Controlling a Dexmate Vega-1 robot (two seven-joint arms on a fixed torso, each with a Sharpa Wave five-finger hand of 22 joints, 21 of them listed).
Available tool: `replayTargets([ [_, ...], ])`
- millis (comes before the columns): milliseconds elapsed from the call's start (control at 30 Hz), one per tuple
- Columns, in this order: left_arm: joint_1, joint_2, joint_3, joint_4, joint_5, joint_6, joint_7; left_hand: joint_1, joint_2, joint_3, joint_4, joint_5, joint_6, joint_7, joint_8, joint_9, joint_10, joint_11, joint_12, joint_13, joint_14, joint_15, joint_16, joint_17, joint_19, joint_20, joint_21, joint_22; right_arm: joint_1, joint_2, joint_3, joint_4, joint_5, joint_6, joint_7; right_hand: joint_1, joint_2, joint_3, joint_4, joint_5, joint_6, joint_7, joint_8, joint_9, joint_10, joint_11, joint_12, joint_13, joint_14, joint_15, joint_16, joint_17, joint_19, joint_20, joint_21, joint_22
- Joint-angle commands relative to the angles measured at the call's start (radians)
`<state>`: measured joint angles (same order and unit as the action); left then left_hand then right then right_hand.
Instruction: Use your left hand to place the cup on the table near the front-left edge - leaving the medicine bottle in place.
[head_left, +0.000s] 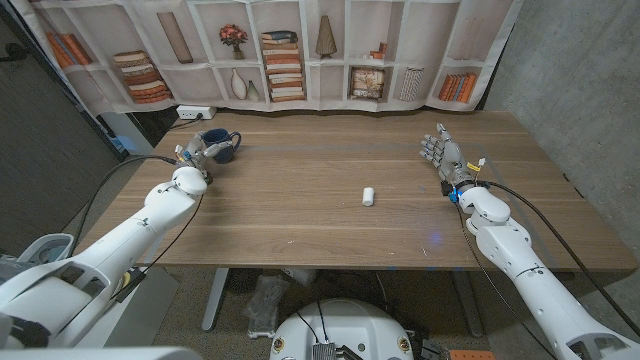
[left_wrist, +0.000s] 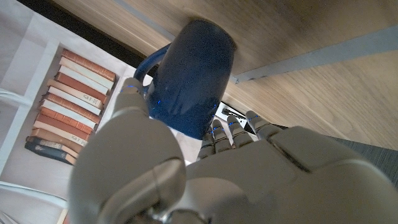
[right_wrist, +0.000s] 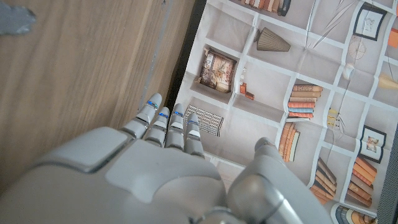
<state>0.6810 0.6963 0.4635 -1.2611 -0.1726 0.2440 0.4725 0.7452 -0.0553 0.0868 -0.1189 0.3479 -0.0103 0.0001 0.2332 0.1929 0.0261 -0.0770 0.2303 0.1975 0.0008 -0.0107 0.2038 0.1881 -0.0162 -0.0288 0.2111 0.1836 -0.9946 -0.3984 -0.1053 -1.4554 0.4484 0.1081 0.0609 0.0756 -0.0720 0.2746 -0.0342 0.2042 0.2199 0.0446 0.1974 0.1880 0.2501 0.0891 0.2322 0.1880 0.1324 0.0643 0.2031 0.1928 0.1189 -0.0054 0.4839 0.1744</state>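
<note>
A dark blue cup (head_left: 220, 147) with a handle is at the table's far left, close to the left edge. My left hand (head_left: 194, 156) is open around it. In the left wrist view the cup (left_wrist: 193, 74) sits between the thumb (left_wrist: 132, 102) and the fingertips (left_wrist: 239, 130), and its far end meets the wooden tabletop. The small white medicine bottle (head_left: 368, 196) lies on its side near the middle of the table, apart from both hands. My right hand (head_left: 440, 152) is on the right side with fingers straight and spread, holding nothing; its fingers (right_wrist: 168, 124) point at the backdrop.
A backdrop printed with bookshelves (head_left: 280, 50) hangs behind the table's far edge. A white power strip (head_left: 195, 113) lies off the far-left corner. Bare wood (head_left: 300, 230) stretches between the cup, the bottle and the front edge.
</note>
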Motion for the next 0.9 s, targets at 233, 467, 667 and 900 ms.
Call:
replayTargets([
  [233, -0.009, -0.009, 0.008, 0.011, 0.010, 0.006, 0.004, 0.017, 0.015, 0.014, -0.005, 0.004, 0.025, -0.002, 0.005, 0.004, 0.013, -0.004, 0.005, 0.003, 0.015, 0.000, 0.004, 0.006, 0.005, -0.004, 0.006, 0.004, 0.006, 0.000, 0.004, 0.009, -0.003, -0.006, 0.006, 0.006, 0.009, -0.006, 0.000, -0.003, 0.009, -0.003, 0.003, 0.003, 0.009, 0.003, -0.001, 0.006, 0.011, 0.000, 0.001, 0.002, 0.012, -0.001, -0.004, 0.004],
  [467, -0.022, -0.017, 0.015, 0.023, 0.013, 0.011, 0.000, 0.023, 0.019, 0.015, -0.006, 0.002, 0.029, -0.002, 0.005, 0.004, 0.016, -0.007, 0.005, 0.004, 0.018, -0.002, 0.004, 0.005, 0.006, -0.005, 0.006, 0.004, 0.002, 0.000, 0.006, 0.009, -0.002, -0.009, 0.006, 0.006, 0.009, -0.007, -0.001, -0.003, 0.009, -0.002, 0.003, 0.003, 0.009, 0.004, -0.001, 0.006, 0.011, 0.000, 0.001, 0.003, 0.013, -0.001, -0.007, 0.004],
  [667, -0.034, -0.025, 0.023, 0.036, 0.017, 0.006, -0.005, 0.028, 0.023, 0.017, -0.006, 0.001, 0.033, -0.002, 0.005, 0.004, 0.017, -0.010, 0.004, 0.004, 0.019, -0.002, 0.003, 0.005, 0.007, -0.005, 0.006, 0.004, -0.004, -0.001, 0.011, 0.004, 0.000, -0.008, 0.004, 0.006, 0.010, -0.007, -0.001, -0.003, 0.009, -0.003, 0.003, 0.003, 0.010, 0.004, -0.001, 0.006, 0.012, 0.001, 0.001, 0.003, 0.013, 0.000, -0.008, 0.004],
  [900, -0.034, -0.032, 0.020, 0.044, 0.011, -0.019, -0.005, 0.036, 0.029, 0.020, -0.007, -0.002, 0.047, -0.004, 0.008, 0.004, 0.025, -0.011, 0.005, 0.004, 0.029, -0.007, 0.005, 0.005, 0.011, -0.009, 0.007, 0.004, -0.012, -0.003, 0.015, -0.001, 0.003, -0.006, 0.003, 0.006, 0.010, -0.008, -0.001, -0.003, 0.008, -0.002, 0.003, 0.003, 0.010, 0.003, -0.001, 0.006, 0.012, 0.001, 0.000, 0.003, 0.015, 0.000, -0.010, 0.004],
])
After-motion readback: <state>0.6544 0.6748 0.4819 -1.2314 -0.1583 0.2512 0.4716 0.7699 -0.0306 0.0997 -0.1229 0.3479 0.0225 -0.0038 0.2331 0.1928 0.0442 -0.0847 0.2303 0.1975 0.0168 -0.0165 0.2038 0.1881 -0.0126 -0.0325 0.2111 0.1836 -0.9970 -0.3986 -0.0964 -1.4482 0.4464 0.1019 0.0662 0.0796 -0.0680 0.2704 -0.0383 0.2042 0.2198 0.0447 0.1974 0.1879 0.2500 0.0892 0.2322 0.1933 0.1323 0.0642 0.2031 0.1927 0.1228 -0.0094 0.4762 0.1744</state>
